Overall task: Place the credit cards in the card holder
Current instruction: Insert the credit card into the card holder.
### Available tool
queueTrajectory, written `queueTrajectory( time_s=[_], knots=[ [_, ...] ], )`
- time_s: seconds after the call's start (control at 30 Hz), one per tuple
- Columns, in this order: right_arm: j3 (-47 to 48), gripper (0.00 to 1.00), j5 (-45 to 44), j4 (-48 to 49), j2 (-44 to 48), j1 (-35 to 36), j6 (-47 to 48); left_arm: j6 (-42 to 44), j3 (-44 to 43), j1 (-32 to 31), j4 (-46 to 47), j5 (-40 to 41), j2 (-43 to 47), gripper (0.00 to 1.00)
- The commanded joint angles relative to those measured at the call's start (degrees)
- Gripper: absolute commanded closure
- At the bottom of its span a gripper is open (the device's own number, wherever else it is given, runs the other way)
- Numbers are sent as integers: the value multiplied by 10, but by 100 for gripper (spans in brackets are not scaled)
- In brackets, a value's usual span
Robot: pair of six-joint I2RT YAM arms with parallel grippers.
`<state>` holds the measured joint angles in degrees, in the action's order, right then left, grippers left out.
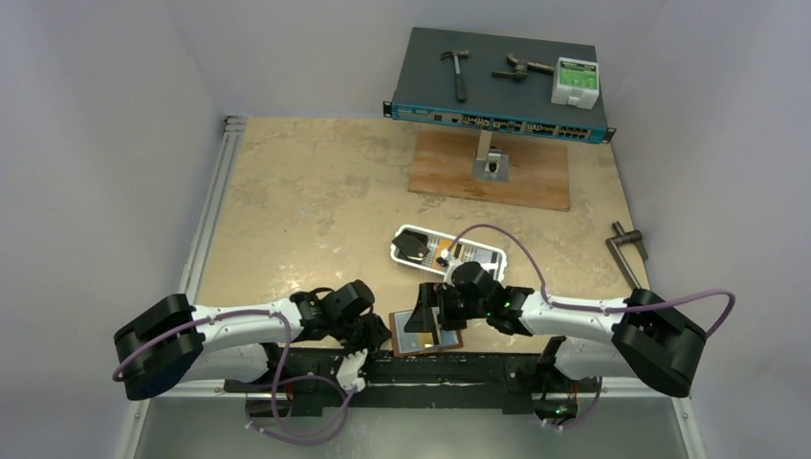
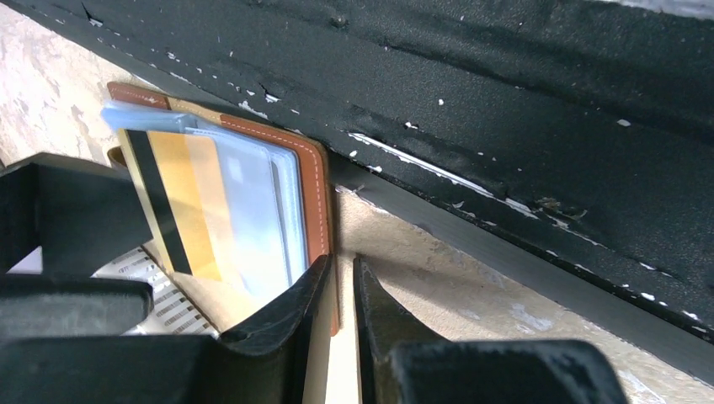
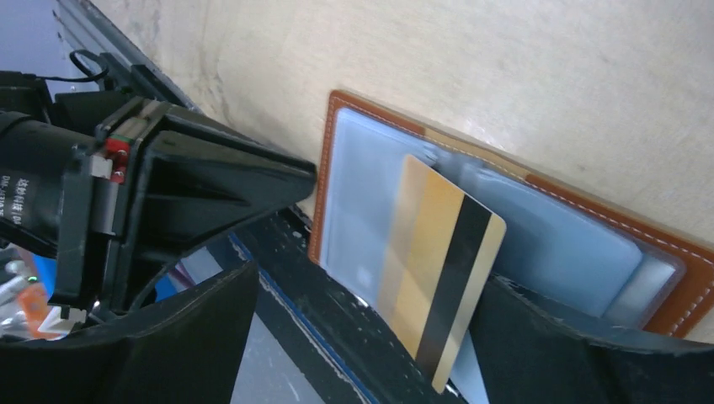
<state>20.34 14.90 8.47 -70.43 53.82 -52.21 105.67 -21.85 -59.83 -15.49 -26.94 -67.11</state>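
While the left tool [image 2: 341,273] pinches nearly shut on the brown edge of the card holder [image 2: 316,185], pinning it open at the near rim of the surface [image 3: 505,67], the right tool [image 3: 375,328] stands wide apart, gripping nothing; the gold card [image 3: 438,269] juts from the clear pocket [image 3: 556,244] between its jaws, long axis pointing back at it, so a push inward looks due

Plain white walls [image 1: 105,115] enclose a beige, stone-mottled tabletop [image 1: 316,210] on the left, back and right. A pale metal rail [image 1: 212,206] lines its left edge, a scuffed black bar [image 1: 449,368] its near edge. Light is soft and even.
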Motion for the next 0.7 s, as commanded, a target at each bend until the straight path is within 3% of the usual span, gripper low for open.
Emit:
queueTrajectory(
  time_s=[0.0,0.5,0.67],
  knots=[
    [36,2,-78,-136,-24,31,43,-33,13,-5,-34,6,0,86],
    [112,1,-141,-263,-29,67,54,-48,19,-5,-20,9,11,88],
    [106,1,-123,-236,-16,79,39,-58,19,-5,-11,14,17,90]
  ],
)
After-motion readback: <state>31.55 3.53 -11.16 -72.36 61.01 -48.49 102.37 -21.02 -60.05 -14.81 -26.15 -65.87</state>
